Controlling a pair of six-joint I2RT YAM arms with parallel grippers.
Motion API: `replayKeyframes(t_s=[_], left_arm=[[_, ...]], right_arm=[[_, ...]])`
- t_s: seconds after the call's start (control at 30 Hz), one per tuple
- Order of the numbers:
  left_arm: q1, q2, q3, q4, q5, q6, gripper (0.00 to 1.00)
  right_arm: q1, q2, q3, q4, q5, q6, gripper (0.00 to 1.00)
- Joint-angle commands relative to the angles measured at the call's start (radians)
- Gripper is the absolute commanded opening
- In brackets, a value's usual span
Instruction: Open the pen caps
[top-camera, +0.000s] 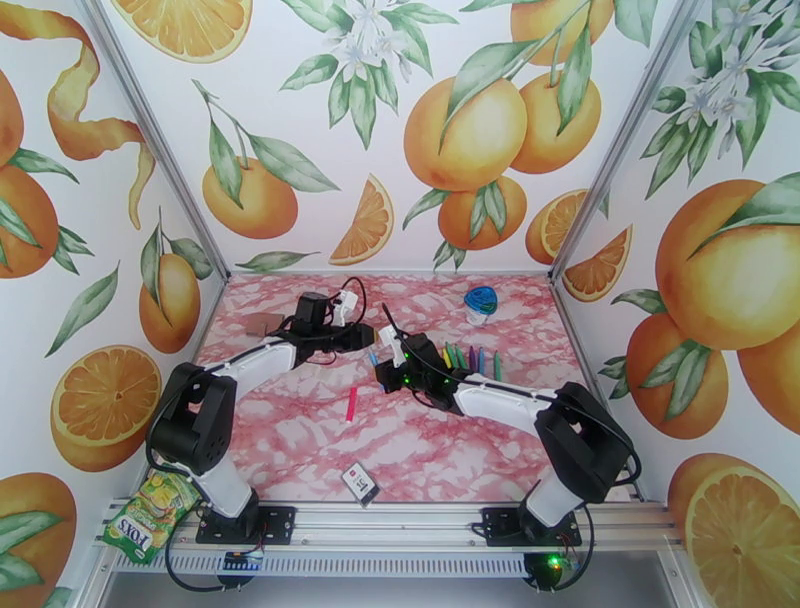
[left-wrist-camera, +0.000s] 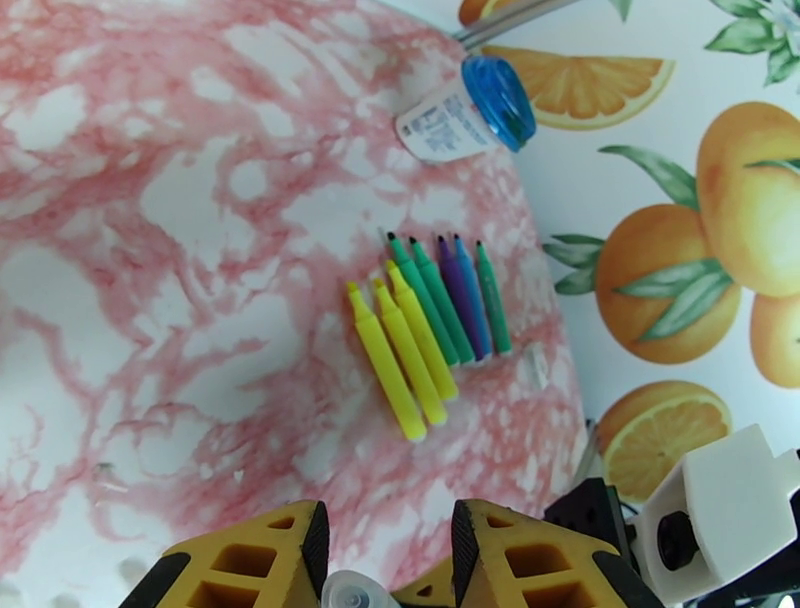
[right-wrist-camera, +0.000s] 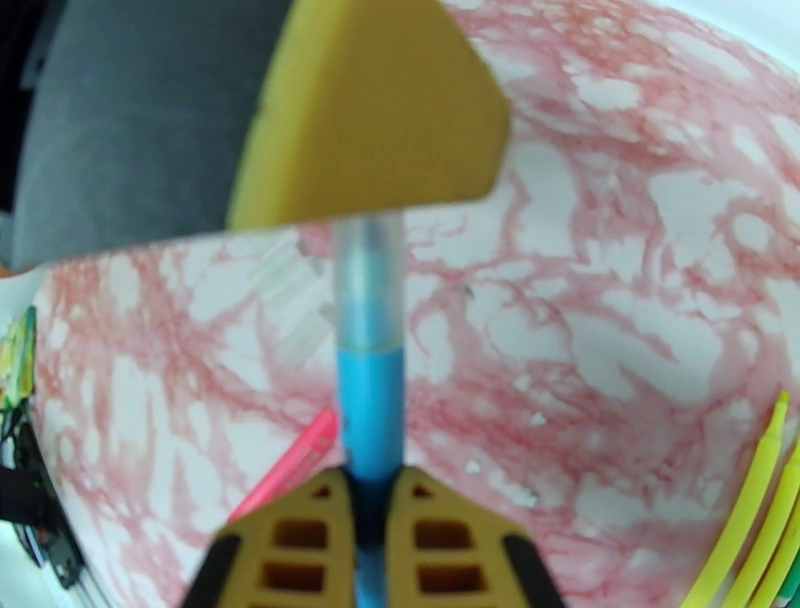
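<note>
**Pen caps mostly off, blue one in hand**

Blue pen (right-wrist-camera: 370, 400) held in the air over the middle of the table (left-wrist-camera: 150, 250), level, between the two arms. Right tool (right-wrist-camera: 370, 490) clamped tight on the blue barrel. Cap (right-wrist-camera: 368, 280) on this pen is clear, not blue, and it is on. It points left, its end under a finger of the left tool (left-wrist-camera: 388, 525).

Left tool is narrow and set around the cap. The left wrist view shows a gap on one side of the cap, so I read it as not pinching yet.

Row of pens (left-wrist-camera: 430, 320) lies on the table right of centre, side by side and touching: three yellow, two green, purple, blue, green. Dark nibs show at the far ends of the green, purple and blue ones, and the yellow ends taper to bare tips. All eight look open.

Faint clear bits (right-wrist-camera: 290, 268) on the table could be pulled caps, too blurred to be sure.

Pink pen (top-camera: 351, 405) lies alone, near and left of the row, well apart from it. Cannot tell if it is capped.

Blue-lidded jar (left-wrist-camera: 470, 105) sits at the far right, not part of the job.

Progress looks late. Left to do: grip and pull this cap, set the blue pen down, check the pink one.
</note>
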Motion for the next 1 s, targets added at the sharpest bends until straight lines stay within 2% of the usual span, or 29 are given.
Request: replayKeyframes(t_s=[0.0,0.3,0.53,0.7,0.8,0.87,0.97], left_arm=[[-0.009,0.015,0.04,0.017,0.026,0.02,0.38],[-0.028,0.037,0.067,-0.023,0.024,0.053,0.27],[-0.028,0.042,0.07,-0.023,0.03,0.055,0.12],[-0.029,0.041,0.075,-0.064,-0.008,0.086,0.17],[-0.027,0.04,0.098,-0.146,-0.069,0.135,0.23],[-0.023,0.042,0.117,-0.206,-0.127,0.179,0.3],[-0.01,0.057,0.143,-0.251,-0.194,0.232,0.36]], right_arm=[[0.009,-0.037,0.019,0.052,0.0,-0.016,0.09],[0.008,-0.05,0.02,0.044,0.015,-0.023,0.09],[0.008,-0.05,0.019,0.043,0.023,-0.024,0.09],[0.007,-0.052,0.016,0.039,0.034,-0.019,0.12],[0.007,-0.051,0.014,0.028,0.051,-0.013,0.14],[0.007,-0.048,0.011,0.025,0.064,-0.009,0.16],[0.001,-0.044,0.005,0.029,0.08,0.003,0.18]])
